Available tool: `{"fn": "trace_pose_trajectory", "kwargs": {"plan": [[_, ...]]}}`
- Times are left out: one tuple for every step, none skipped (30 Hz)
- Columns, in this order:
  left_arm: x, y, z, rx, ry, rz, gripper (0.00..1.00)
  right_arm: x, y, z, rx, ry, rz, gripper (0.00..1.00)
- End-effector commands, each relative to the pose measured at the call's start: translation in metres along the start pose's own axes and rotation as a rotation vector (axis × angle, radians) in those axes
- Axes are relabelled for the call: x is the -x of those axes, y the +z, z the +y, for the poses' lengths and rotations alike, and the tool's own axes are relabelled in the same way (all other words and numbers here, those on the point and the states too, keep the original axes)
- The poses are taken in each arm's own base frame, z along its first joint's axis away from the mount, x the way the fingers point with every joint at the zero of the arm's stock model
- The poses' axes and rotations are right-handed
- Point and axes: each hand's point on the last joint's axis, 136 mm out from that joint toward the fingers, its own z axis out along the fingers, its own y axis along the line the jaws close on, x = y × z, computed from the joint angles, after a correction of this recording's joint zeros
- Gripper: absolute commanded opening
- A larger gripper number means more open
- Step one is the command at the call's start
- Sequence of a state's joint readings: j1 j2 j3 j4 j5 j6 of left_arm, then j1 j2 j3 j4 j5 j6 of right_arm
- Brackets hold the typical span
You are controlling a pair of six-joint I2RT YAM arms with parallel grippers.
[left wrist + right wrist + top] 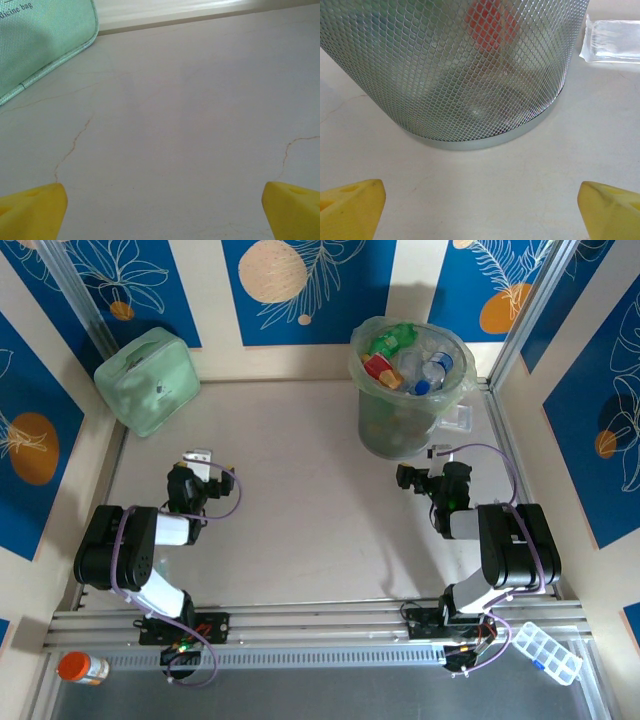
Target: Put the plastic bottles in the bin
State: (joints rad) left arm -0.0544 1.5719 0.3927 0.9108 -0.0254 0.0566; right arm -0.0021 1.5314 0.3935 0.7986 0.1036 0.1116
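Hanging spread wide and holding nothing, the left claw [160,212] faces bare desk [175,125] near the mint-green case [40,45]. The right claw [480,210], equally spread and empty, sits just before the bin [450,70]. Every one of the plastic bottles [420,365] I can find lies heaped inside that bin at the desk's far right, so the task looks finished. Next probably calls only for drawing both arms back. The bottles look crumpled: clear, green, red-labelled, blue-capped.

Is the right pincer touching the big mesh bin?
Apart. In the right wrist view, the open right pincer hangs short of the round silver mesh bin, with a strip of bare pale table between its yellow fingertips and the bin's base.
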Motion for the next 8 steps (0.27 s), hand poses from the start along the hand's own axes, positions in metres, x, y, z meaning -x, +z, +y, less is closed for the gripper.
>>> {"fn": "trace_pose_trajectory", "kwargs": {"plan": [[0.0017, -0.0023, -0.0043, -0.026, -0.008, -0.009, 0.99, 0.0158, 0.0014, 0.0042, 0.018, -0.016, -0.037, 0.99], [0.0012, -0.0020, -0.0043, -0.026, -0.008, -0.007, 0.99, 0.0159, 0.0015, 0.0042, 0.018, -0.016, -0.037, 0.99], [0.0009, -0.0013, -0.0043, -0.026, -0.008, -0.004, 0.99, 0.0161, 0.0014, 0.0043, 0.018, -0.016, -0.038, 0.99], [0.0012, -0.0013, -0.0043, -0.026, -0.007, -0.004, 0.99, 0.0159, 0.0015, 0.0042, 0.018, -0.016, -0.037, 0.99], [0.0008, -0.0013, -0.0043, -0.026, -0.007, -0.003, 0.99, 0.0162, 0.0014, 0.0043, 0.018, -0.016, -0.038, 0.99], [0.0014, -0.0020, -0.0043, -0.026, -0.008, -0.007, 0.99, 0.0159, 0.0014, 0.0042, 0.018, -0.016, -0.038, 0.99], [0.0018, -0.0026, -0.0048, -0.027, -0.008, -0.010, 0.99, 0.0160, 0.0015, 0.0042, 0.018, -0.017, -0.037, 0.99], [0.0020, -0.0026, -0.0045, -0.027, -0.008, -0.011, 0.99, 0.0161, 0.0014, 0.0043, 0.018, -0.016, -0.038, 0.99]]}}
